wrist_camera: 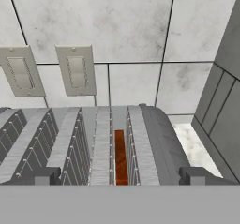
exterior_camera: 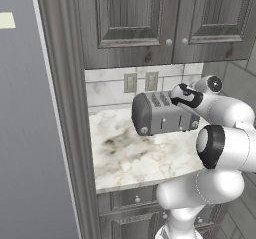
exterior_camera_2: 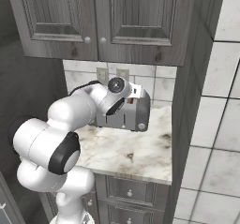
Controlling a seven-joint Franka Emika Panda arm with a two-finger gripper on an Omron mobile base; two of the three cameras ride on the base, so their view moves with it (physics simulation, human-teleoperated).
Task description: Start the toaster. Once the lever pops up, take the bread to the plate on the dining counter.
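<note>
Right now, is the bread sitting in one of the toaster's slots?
Yes, the hand view shows the brown bread standing down inside a slot of the toaster.

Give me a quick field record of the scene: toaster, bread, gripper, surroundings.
toaster: dark grey, four slots, standing on the marble wall counter under the cabinets
bread: brown slice sitting in the rightmost slot as seen in the hand view, edge on
gripper: open, poised above the toaster's right end, holding nothing
wall: two switch plates on the tiles behind the toaster
task state: bread not yet lifted out; lever position cannot be told
</note>
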